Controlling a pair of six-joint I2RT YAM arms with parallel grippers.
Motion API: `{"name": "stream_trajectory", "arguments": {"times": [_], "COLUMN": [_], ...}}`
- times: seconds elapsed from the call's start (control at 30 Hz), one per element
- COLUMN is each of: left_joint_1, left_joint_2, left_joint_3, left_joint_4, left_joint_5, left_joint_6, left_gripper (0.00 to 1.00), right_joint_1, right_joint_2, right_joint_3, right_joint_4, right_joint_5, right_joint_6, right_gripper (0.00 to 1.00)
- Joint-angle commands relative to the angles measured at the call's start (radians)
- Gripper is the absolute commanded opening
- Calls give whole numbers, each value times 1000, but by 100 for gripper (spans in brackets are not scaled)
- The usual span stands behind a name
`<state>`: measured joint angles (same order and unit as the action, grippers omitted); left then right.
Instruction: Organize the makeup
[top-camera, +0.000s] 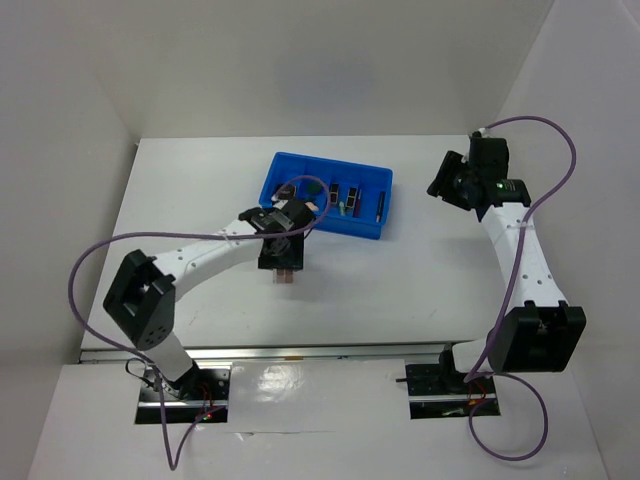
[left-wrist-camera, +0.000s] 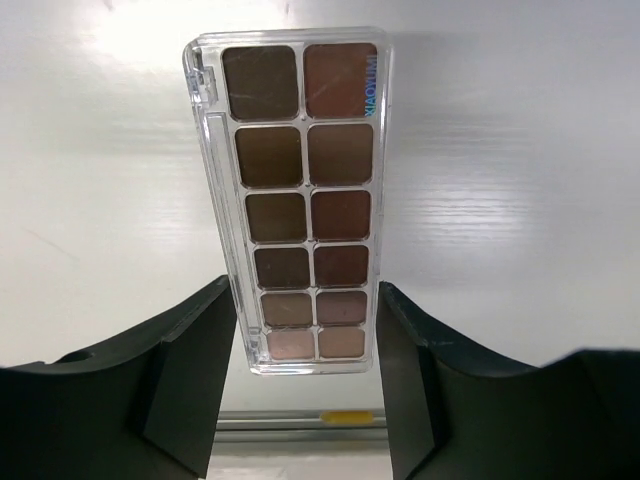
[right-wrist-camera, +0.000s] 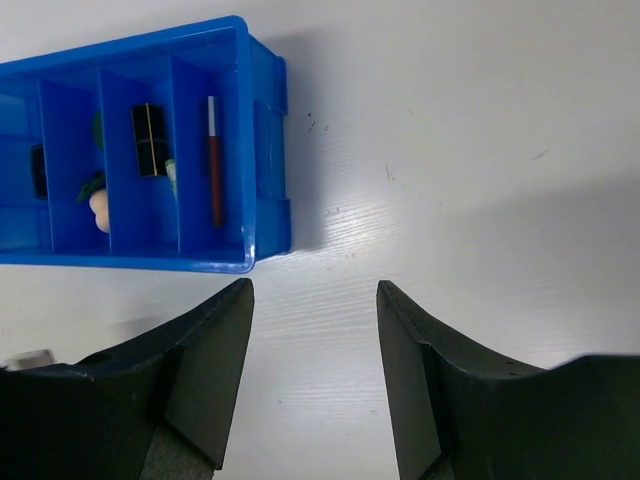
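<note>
Left wrist view tells most of it: the palette (left-wrist-camera: 305, 200) is held above the white table (left-wrist-camera: 520, 200), long axis running toward 12 o'clock, with the left claw (left-wrist-camera: 307, 300) closed onto its near end, one finger pressed to each long edge. Seen from above, it is just at 6 o'clock of the blue tray (top-camera: 330, 233), outside it, while other small pieces already lie in the compartments.

I'd say this thing is light, thin and stiff: a clear hard plastic case over two columns of brown and rose pans. That glossy shell looks slippery, and the powder inside is likely brittle, so a drop or a hard squeeze could crack it. Across the narrow width is the sensible hold, as here. Taken at one end, though, the long far part may droop or swing, and a grip nearer the middle would carry it steadier.

The right claw (right-wrist-camera: 315, 300) hangs with its fingers apart and nothing between them, over bare table at about 3 o'clock of the tray, beside the end compartment that holds the thin pencil (right-wrist-camera: 214, 160).
</note>
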<state>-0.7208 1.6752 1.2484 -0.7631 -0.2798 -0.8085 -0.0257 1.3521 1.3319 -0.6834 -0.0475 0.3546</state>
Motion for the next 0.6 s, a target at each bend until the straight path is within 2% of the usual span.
{"name": "stream_trajectory", "arguments": {"times": [0.0, 0.2, 0.3, 0.33, 0.37, 0.47, 0.57], "left_joint_1": [6, 119, 150, 165, 178, 193, 230], "left_joint_2": [-97, -10, 121, 162, 251, 372, 469], "left_joint_3": [130, 379, 555, 659, 712, 894, 968], "left_joint_4": [-70, -47, -38, -51, -65, -113, -79], "left_joint_5": [-84, -84, -84, -114, -137, -188, -176], "left_joint_6": [153, 319, 400, 429, 430, 459, 506], "left_gripper": [22, 22, 22, 20, 19, 19, 19], "right_joint_1": [3, 3, 3, 3, 3, 3, 3], "right_joint_2": [5, 15, 24, 24, 24, 24, 24], "right_joint_3": [10, 10, 29, 29, 29, 20, 10], "right_joint_4": [45, 45, 45, 45, 35, 35, 35], "right_joint_5": [-9, -9, 1, 1, 15, 15, 24], "right_joint_6": [-9, 0, 0, 0, 0, -9, -9], "right_gripper": [60, 60, 60, 60, 60, 60, 60]}}
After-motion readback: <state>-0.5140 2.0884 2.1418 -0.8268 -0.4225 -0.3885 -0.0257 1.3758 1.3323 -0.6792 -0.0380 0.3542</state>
